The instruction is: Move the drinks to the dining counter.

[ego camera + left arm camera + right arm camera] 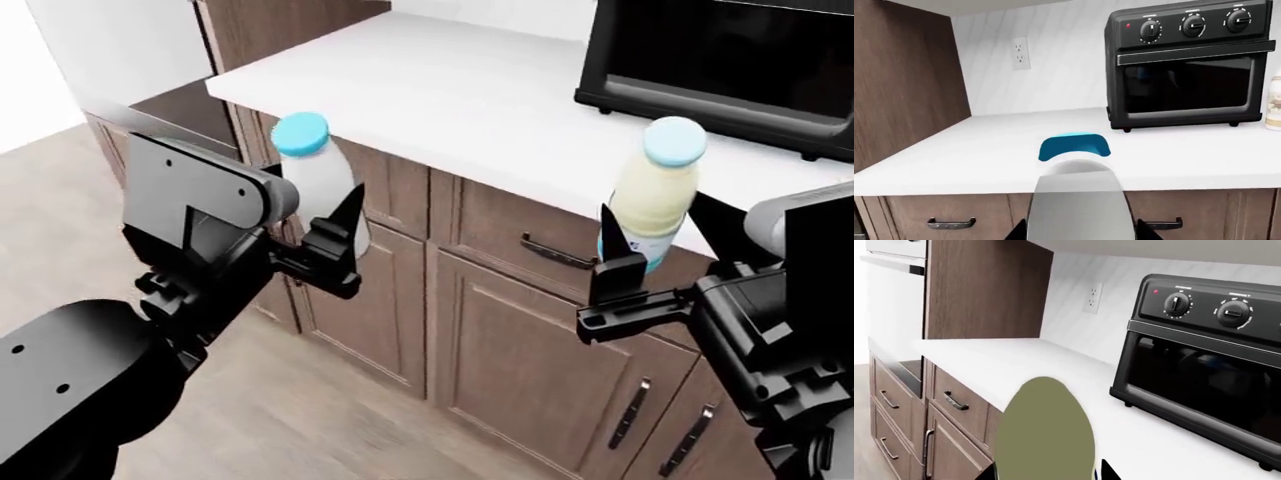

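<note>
My left gripper is shut on the plain white bottle with a light-blue cap and holds it upright in the air in front of the cabinet. The bottle shows in the lower middle of the left wrist view. My right gripper is shut on the pale-yellow bottle with a blue label, also upright and off the counter. It shows as an olive shape in the right wrist view. The cream bottle with a brown-printed label stands on the white top beside the black oven. The dining counter with the sink is out of view.
A white top carries a black countertop oven against the wall. Brown cabinet doors and drawers with dark handles sit below it. A tall brown cabinet closes the top's far end. Wood floor lies below.
</note>
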Available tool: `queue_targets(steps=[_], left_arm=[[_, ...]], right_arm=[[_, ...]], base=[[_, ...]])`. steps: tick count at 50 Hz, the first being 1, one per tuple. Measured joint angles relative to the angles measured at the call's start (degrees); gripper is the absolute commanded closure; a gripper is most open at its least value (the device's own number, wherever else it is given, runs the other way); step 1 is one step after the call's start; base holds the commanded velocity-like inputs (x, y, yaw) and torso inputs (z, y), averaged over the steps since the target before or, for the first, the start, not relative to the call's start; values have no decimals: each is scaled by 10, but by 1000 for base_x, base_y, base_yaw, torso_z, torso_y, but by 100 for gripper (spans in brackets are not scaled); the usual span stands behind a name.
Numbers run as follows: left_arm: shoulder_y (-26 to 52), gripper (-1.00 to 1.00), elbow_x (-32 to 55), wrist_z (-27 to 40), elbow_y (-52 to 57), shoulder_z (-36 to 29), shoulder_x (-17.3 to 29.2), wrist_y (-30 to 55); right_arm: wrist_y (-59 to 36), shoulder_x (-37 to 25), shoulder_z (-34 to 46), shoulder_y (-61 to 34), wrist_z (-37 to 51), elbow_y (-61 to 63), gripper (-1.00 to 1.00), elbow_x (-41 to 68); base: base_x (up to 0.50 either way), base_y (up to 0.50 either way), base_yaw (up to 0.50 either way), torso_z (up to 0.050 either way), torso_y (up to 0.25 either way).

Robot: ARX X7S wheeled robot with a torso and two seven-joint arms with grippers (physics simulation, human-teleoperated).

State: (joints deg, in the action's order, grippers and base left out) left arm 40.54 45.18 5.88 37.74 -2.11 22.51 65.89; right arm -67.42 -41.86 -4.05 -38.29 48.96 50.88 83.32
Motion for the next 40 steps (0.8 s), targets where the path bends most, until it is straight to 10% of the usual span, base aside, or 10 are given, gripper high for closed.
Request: queue_targets(steps=[40], left_arm=[[2, 100, 10, 8, -4, -9, 8, -8]], right_arm=[[13, -9, 10, 1, -1, 0, 100, 0]], base=[[0, 0, 500, 1, 1]])
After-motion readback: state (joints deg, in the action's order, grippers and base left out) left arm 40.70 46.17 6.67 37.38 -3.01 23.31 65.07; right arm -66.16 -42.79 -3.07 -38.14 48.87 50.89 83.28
